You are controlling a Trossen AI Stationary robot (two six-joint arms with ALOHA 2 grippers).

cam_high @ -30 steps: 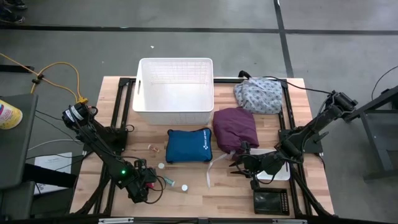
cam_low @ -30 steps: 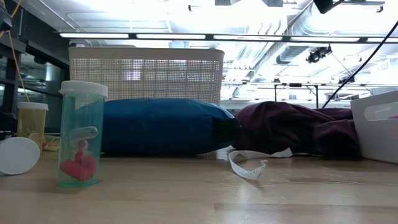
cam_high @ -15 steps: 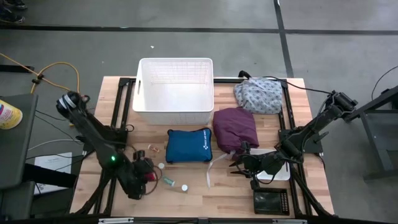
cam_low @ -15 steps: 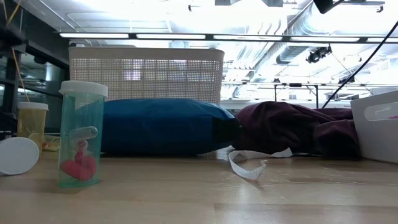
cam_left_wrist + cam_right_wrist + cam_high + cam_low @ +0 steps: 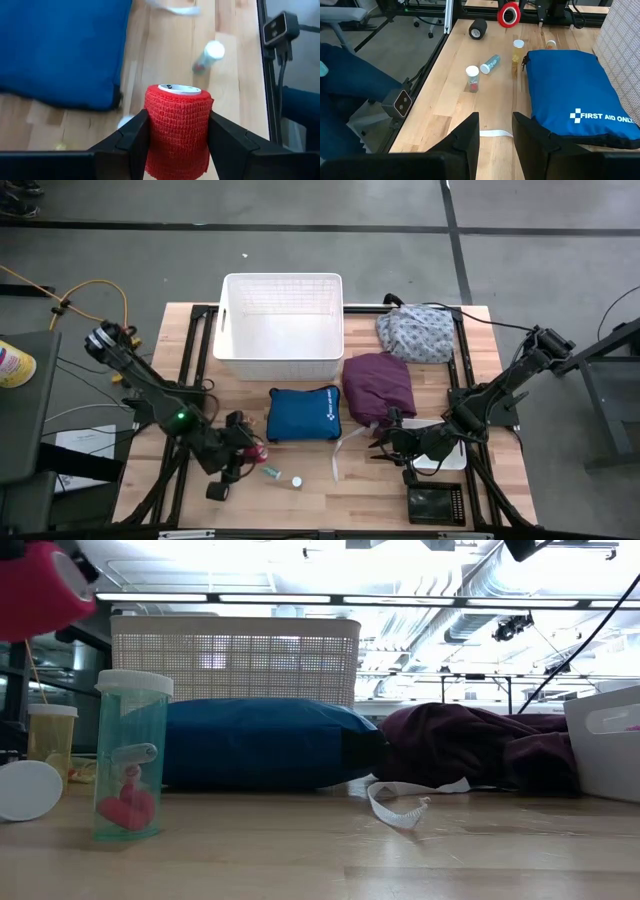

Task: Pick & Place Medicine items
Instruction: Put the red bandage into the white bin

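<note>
While aloft by blue pouch [image 5: 303, 416] | left gripper [image 5: 178, 131] grasps red bandage roll [image 5: 178, 127] | right gripper [image 5: 495, 131] empty, parted

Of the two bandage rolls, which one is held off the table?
The red bandage roll, clamped in the left end effector. The black roll lies on the table.

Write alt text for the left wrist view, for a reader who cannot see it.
A red bandage roll stands clamped between the left gripper's dark jaws, held above a wooden table. A blue pouch lies beyond on the table, and a small clear vial with a white cap stands upright farther off.
</note>
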